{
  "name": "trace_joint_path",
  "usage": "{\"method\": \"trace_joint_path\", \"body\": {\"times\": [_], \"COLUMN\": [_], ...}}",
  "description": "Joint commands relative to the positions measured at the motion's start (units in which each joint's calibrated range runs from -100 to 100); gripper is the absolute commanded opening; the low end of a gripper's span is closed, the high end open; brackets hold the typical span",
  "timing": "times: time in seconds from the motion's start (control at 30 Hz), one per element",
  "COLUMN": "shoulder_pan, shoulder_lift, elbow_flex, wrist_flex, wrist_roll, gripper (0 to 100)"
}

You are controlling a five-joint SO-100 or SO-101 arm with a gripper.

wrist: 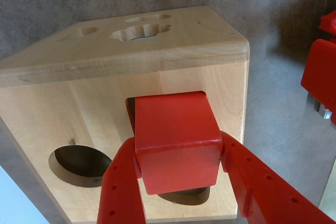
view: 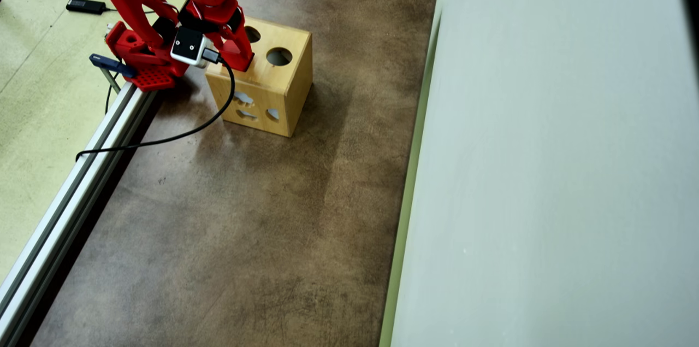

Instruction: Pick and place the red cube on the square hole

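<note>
Red on red: the pincer point(wrist: 178, 182) clamps the red cube point(wrist: 176, 140) by its two side faces, leaving the leading face free to enter. In the wrist view the cube sits at the mouth of the square hole point(wrist: 131, 109) in the wooden box point(wrist: 68, 103), slightly tilted, so squaring up seems needed. The box stands on the brown counter point(view: 246, 227).

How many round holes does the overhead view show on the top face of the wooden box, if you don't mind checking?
2: one round hole toward the right edge, another beside the gripper. The arm may hide more.
</note>
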Motion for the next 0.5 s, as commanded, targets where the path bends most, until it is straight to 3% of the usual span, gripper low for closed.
{"method": "trace_joint_path", "body": {"times": [0.0,0.27,0.47], "shoulder_pan": [0.49,-0.03,-0.11], "shoulder_lift": [-1.2,-3.66,-8.16], "elbow_flex": [-1.01,-3.43,-3.52], "wrist_flex": [0.49,0.49,0.57], "wrist_roll": [0.15,0.44,0.0], "gripper": [1,7,38]}}
